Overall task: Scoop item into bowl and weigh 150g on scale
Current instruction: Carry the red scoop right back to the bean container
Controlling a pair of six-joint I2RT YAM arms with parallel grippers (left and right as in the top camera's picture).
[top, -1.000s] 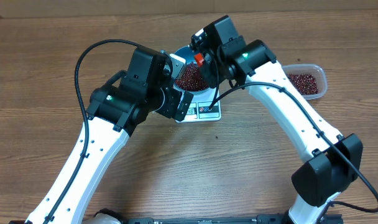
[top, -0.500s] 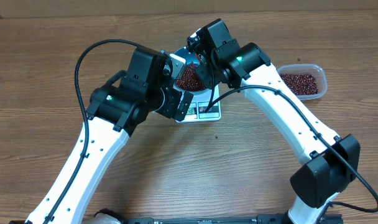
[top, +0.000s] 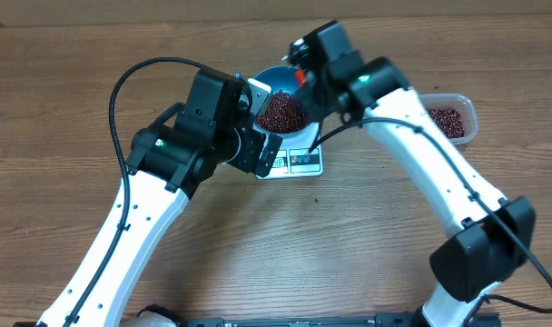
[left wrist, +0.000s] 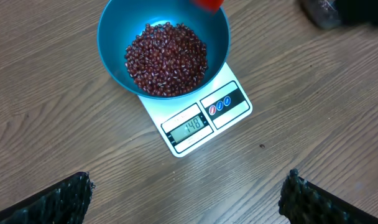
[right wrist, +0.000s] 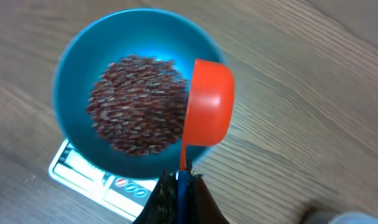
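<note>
The right end effector [right wrist: 179, 190] is pinched tight on the handle of a red scoop [right wrist: 207, 109]. The scoop hangs tipped on its side over the rim of the blue bowl [right wrist: 68, 81]. The beans [left wrist: 167, 59] lie heaped in that bowl, which sits on the white scale [left wrist: 204, 118] on the desk [left wrist: 52, 137]. The left end effector [left wrist: 186, 196] hovers above them, spread wide and holding nothing. A clear tub [top: 450, 120] with more beans stands near the right arm.

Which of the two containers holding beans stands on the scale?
The blue bowl, heaped with beans, stands on the white scale. The clear tub also holds beans but rests directly on the table, apart from the scale.
</note>
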